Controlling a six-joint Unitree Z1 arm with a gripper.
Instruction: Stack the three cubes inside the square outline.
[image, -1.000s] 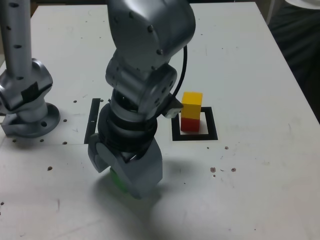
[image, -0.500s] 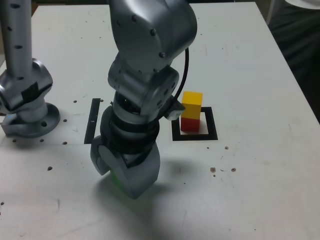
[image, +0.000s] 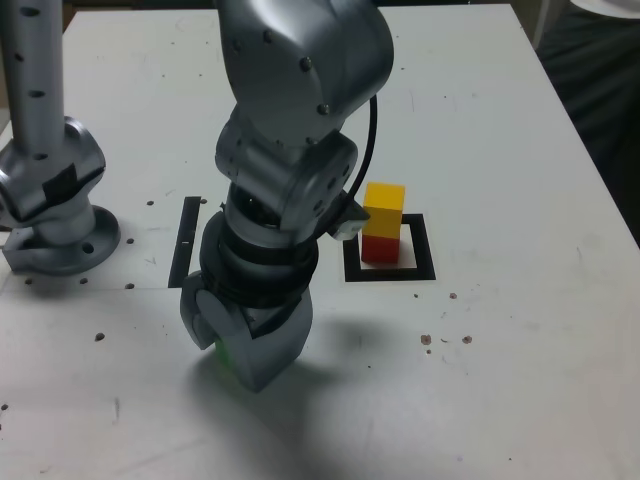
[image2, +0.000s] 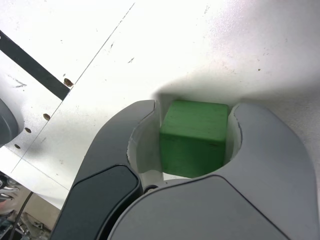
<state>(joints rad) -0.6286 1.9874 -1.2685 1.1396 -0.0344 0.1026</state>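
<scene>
Green cube (image2: 194, 137) sits right between my jaws, and my hand (image: 245, 345) is pinching it: in the wrist view both curved inner faces press its two opposite sides, no gap showing. From the exterior view only a sliver of green peeks out under the grey shells, low against the surface (image: 520, 380), towards that view's left of the stack.

To do this well, I reckon I want the grip square on those flat sides before lifting, then straight up, high enough to clear the yellow top, across, and down gently so the edges line up. Any tilt in the pinch would likely set it crooked and nudge the tower.

Up close the block is matte, with faint grain lines across the top face, and crisp edges and corners. My jaws are smooth grey shells, rounded outside, scooped pale inside. The surface is white, slightly glossy, speckled with small dark marks and holes, with a thin black strip (image: 186, 240) lying nearby.

Farther off, the yellow cube (image: 384, 208) rests on the red cube (image: 378, 248), both plain and blocky, standing within the square outline (image: 425, 262), a thick black border round a white centre.
</scene>
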